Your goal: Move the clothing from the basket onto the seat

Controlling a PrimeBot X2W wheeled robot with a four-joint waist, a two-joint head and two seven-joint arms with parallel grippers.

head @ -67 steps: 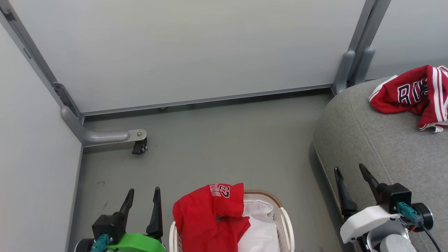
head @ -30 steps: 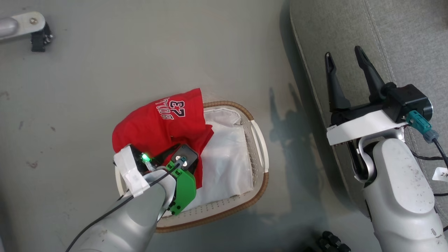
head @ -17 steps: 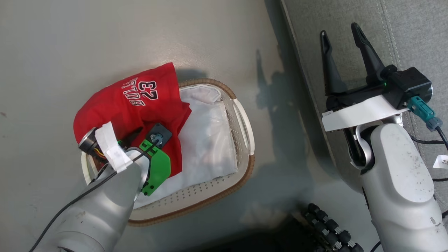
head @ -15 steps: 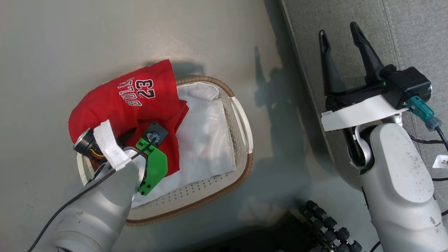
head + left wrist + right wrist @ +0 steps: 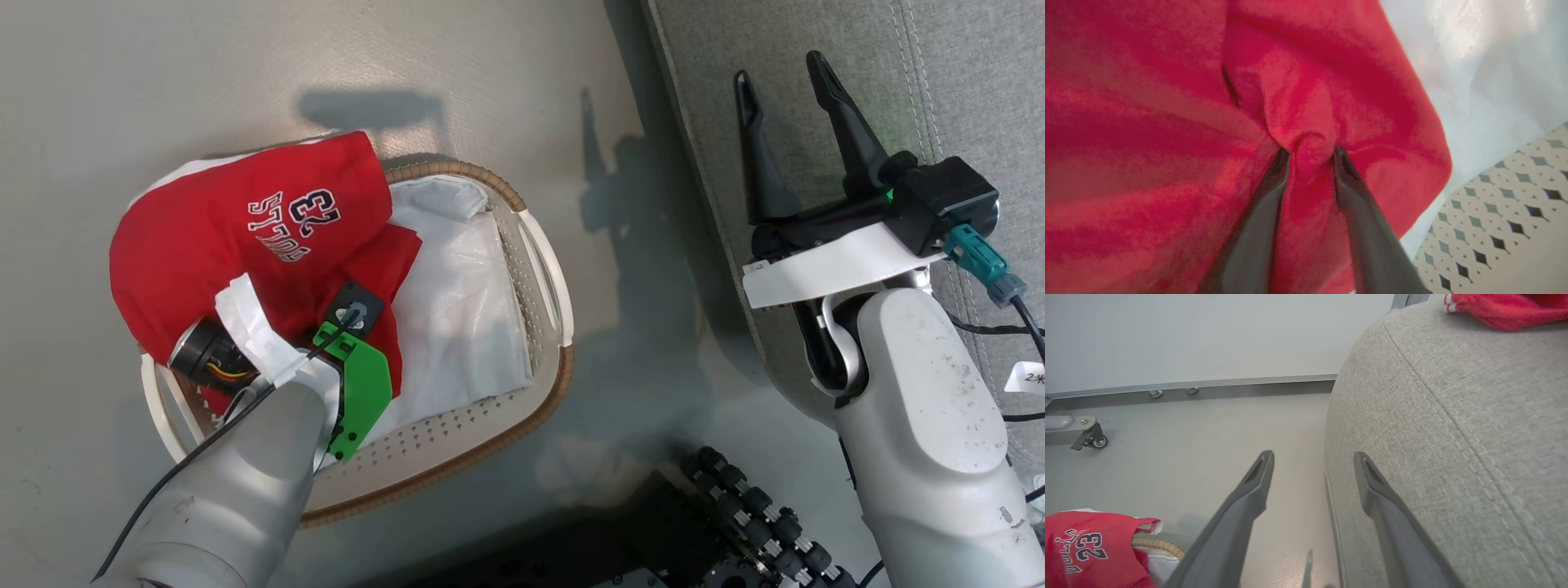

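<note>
A red jersey with "23", the clothing [image 5: 245,237], lies bunched over the left end of the white basket [image 5: 563,359] on the floor. My left arm [image 5: 245,457] reaches down into it. In the left wrist view my left gripper [image 5: 1310,153] pinches a raised fold of the red clothing [image 5: 1147,122] between its fingertips, beside the basket's perforated wall [image 5: 1494,228]. My right gripper [image 5: 775,69] hangs open and empty over the edge of the grey seat [image 5: 939,82]. A second red garment [image 5: 1506,308] lies on the seat [image 5: 1453,437] far ahead of the right gripper [image 5: 1313,457].
The white liner [image 5: 465,302] covers the basket's right half. Grey floor separates basket and seat. A wall panel [image 5: 1208,335] and a caster foot [image 5: 1090,439] stand at the back. Black rollers [image 5: 759,506] of my base show at the bottom.
My left gripper's jaws have come together onto a fold of the red jersey, and its printed part has turned. The head view has shifted a lot. The right gripper stays open.
</note>
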